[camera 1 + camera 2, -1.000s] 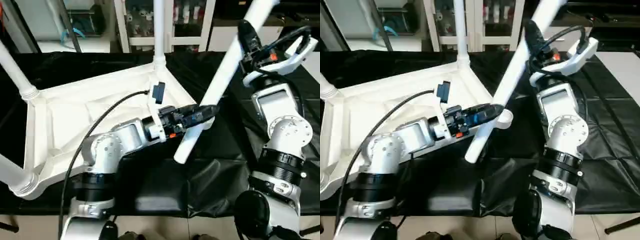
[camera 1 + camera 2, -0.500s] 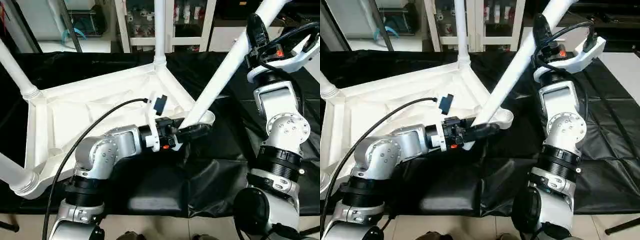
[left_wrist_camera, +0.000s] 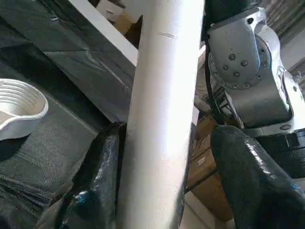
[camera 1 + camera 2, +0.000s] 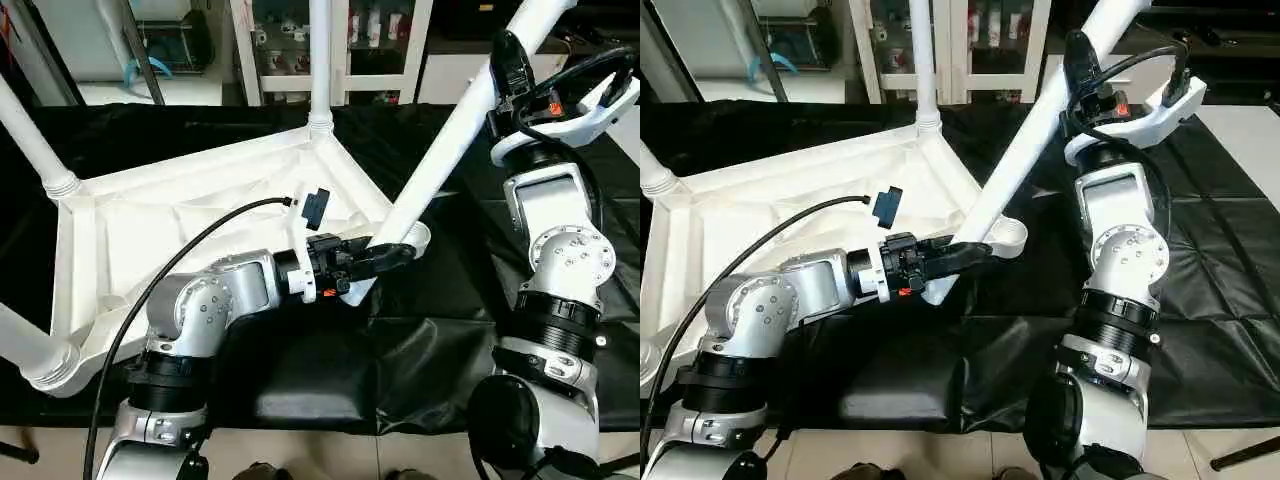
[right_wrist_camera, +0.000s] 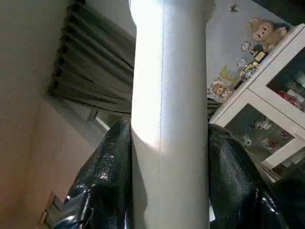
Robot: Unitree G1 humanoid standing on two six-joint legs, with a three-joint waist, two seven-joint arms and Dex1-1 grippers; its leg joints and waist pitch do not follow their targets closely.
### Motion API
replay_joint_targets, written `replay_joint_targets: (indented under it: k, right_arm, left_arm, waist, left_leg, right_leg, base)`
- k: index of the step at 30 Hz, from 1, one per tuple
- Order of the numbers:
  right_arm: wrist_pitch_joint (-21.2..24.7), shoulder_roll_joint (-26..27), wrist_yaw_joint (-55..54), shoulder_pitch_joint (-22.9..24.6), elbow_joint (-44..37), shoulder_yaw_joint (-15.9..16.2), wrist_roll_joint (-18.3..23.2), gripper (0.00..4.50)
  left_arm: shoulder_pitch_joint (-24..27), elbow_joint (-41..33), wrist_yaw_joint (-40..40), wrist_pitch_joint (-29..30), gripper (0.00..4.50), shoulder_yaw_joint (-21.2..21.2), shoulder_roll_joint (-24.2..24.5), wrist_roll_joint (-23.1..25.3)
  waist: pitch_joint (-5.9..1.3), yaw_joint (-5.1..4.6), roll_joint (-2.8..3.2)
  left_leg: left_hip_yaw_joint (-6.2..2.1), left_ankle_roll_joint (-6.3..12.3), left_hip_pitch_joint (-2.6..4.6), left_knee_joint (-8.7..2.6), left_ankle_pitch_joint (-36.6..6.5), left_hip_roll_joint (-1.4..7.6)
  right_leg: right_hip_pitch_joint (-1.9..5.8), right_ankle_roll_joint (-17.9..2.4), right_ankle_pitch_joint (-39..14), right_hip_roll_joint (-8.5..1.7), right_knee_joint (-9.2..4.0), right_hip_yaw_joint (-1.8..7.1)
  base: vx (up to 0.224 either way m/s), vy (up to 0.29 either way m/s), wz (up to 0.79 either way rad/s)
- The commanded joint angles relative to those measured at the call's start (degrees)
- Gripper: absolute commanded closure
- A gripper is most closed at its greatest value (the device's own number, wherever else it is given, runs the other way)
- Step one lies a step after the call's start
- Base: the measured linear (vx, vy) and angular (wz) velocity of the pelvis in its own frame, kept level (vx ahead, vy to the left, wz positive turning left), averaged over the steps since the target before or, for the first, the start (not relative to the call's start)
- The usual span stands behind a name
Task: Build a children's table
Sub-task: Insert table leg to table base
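1. Tabletop (image 4: pixel 150 230) upside down on black worktop (image 4: pixel 330 370); three legs already socketed
2. Right gripper (image 4: pixel 505 75) jaws clamp fourth leg (image 4: pixel 450 130) (slanted, high)
3. Left gripper (image 4: pixel 385 258) jaws open around its lower end, beside empty corner socket (image 4: pixel 1008 234)

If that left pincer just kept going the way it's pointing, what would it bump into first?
The long white tapered tube leg: its lower end already lies between the left pincer fingers, one finger against it. Past the leg stands the robot's own right arm, though depth is hard to judge.
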Motion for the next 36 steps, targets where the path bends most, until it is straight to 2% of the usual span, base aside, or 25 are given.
replay_joint_targets:
  k: [1, 2, 3, 6, 8, 16, 17, 19, 21, 22, 28, 30, 36]
  right_arm:
    - [-1.12, -0.48, -0.41, -1.56, 0.24, 0.79, 0.51, 2.74]
    - [-1.20, -0.60, -0.41, -1.61, 0.39, 0.89, 0.63, 2.74]
    - [-1.26, -0.73, -0.42, -1.64, 0.54, 1.00, 0.68, 2.74]
    - [-1.34, -0.90, -0.47, -1.64, 0.76, 1.14, 0.77, 2.74]
    - [-1.35, -0.97, -0.45, -1.66, 0.88, 1.19, 0.77, 2.74]
    - [-1.47, -1.38, -0.92, -1.41, 0.67, 2.25, -0.43, 2.74]
    - [-1.50, -1.56, -0.86, -1.38, 0.72, 2.35, -0.57, 2.39]
    - [-1.53, -2.27, -0.39, -1.34, 0.88, 2.71, -0.76, 2.04]
    - [-1.36, -2.54, 0.04, -1.28, 0.59, 3.19, -0.78, 2.01]
    - [-1.15, -2.78, 0.23, -1.31, 0.44, 3.38, -0.69, 1.82]
    - [-0.62, -3.31, 0.25, -0.96, -0.27, 4.05, -0.36, 1.39]
    - [-0.52, -3.55, 0.07, -0.58, -0.64, 4.57, -0.49, 1.09]
    - [-0.40, -3.79, -0.36, 0.47, -2.08, 5.10, -0.71, 0.64]
  left_arm:
    - [-0.99, -0.63, 0.04, 0.13, 1.68, 0.22, -0.40, -1.98]
    - [-0.96, -0.78, 0.17, 0.19, 1.79, 0.39, -0.46, -2.16]
    - [-0.90, -0.87, 0.37, 0.22, 2.01, 0.62, -0.56, -2.29]
    - [-0.85, -0.80, 0.64, 0.17, 2.06, 0.96, -0.80, -2.29]
    - [-0.91, -0.70, 0.72, 0.11, 2.25, 1.04, -0.86, -2.23]
    - [-1.12, -0.38, 0.27, -0.59, 2.79, 2.12, -1.25, -3.18]
    - [-1.18, -0.34, 0.18, -0.60, 2.82, 2.27, -1.40, -3.43]
    - [-1.21, -0.22, -0.63, -0.64, 2.87, 3.15, -2.34, -4.92]
    - [-1.00, -0.16, -1.33, -0.44, 2.89, 3.84, -2.69, -6.04]
    - [-0.93, -0.12, -1.53, -0.38, 2.91, 4.10, -2.94, -6.49]
    - [-0.99, -0.54, -2.29, -0.29, 3.04, 4.17, -3.40, -7.92]
    - [-0.95, -0.95, -3.33, 0.15, 3.04, 4.19, -3.34, -9.03]
    - [-0.04, -2.67, -5.34, 1.18, 3.04, 3.76, -2.82, -11.53]
  waist:
    - [-4.75, 0.03, -0.60]
    - [-4.72, 0.01, -0.88]
    - [-4.64, 0.06, -0.74]
    - [-4.57, 0.08, -0.79]
    - [-4.55, 0.04, -0.84]
    - [-4.63, 0.03, -0.81]
    - [-4.63, 0.03, -0.81]
    - [-4.64, -0.02, -1.48]
    - [-4.65, 0.09, -1.31]
    - [-4.58, -0.04, -1.22]
    - [-4.55, -0.13, -1.62]
    - [-4.51, -0.21, -1.71]
    - [-4.49, -0.24, -1.63]
  left_leg:
    - [-2.32, 3.84, 2.30, -3.70, -2.52, 3.89]
    - [-2.26, 3.85, 2.29, -3.69, -2.79, 3.89]
    - [-2.28, 3.68, 2.25, -3.72, -3.49, 3.87]
    - [-2.31, 3.25, 2.28, -3.75, -4.57, 3.90]
    - [-2.32, 2.96, 2.31, -3.79, -4.87, 3.93]
    - [-2.34, 2.66, 2.31, -3.73, -4.24, 3.87]
    - [-2.34, 2.66, 2.31, -3.73, -4.24, 3.87]
    - [-2.20, 3.39, 2.17, -3.58, -3.71, 3.83]
    - [-2.14, 3.23, 2.18, -3.50, -3.22, 3.82]
    - [-2.21, 3.47, 2.09, -3.50, -3.51, 3.80]
    - [-2.23, 4.20, 2.08, -3.44, -3.76, 3.88]
    - [-2.21, 4.11, 2.14, -3.46, -3.94, 3.89]
    - [-2.19, 3.82, 2.21, -3.45, -4.38, 3.87]
  right_leg:
    - [2.50, -11.33, -6.76, -1.53, -2.40, 1.04]
    - [2.49, -11.35, -6.93, -1.53, -2.44, 1.07]
    - [2.45, -11.29, -7.87, -1.60, -2.49, 1.10]
    - [2.48, -10.88, -9.40, -1.70, -2.67, 1.14]
    - [2.39, -10.48, -10.14, -1.62, -2.71, 1.12]
    - [2.29, -10.10, -9.76, -1.54, -2.63, 1.11]
    - [2.29, -10.10, -9.76, -1.54, -2.63, 1.11]
    - [2.40, -10.36, -9.45, -1.66, -2.58, 1.20]
    - [2.36, -10.72, -9.68, -1.74, -2.51, 1.18]
    - [2.40, -10.69, -9.73, -1.59, -2.53, 1.16]
    - [2.44, -10.13, -11.06, -1.69, -2.70, 1.24]
    - [2.35, -9.92, -11.47, -1.59, -2.77, 1.26]
    - [2.29, -9.69, -11.87, -1.57, -2.74, 1.30]
  base:
    - [0.000, 0.000, 0.00]
    - [0.000, 0.000, 0.00]
    - [0.000, 0.000, 0.00]
    - [0.000, 0.000, 0.00]
    - [0.000, 0.000, 0.00]
    - [0.000, 0.000, 0.00]
    - [0.000, 0.000, 0.00]
    - [0.000, 0.000, 0.00]
    - [0.000, 0.000, 0.00]
    - [0.000, 0.000, 0.00]
    - [0.000, 0.000, 0.00]
    - [0.000, 0.000, 0.00]
    - [0.000, 0.000, 0.00]
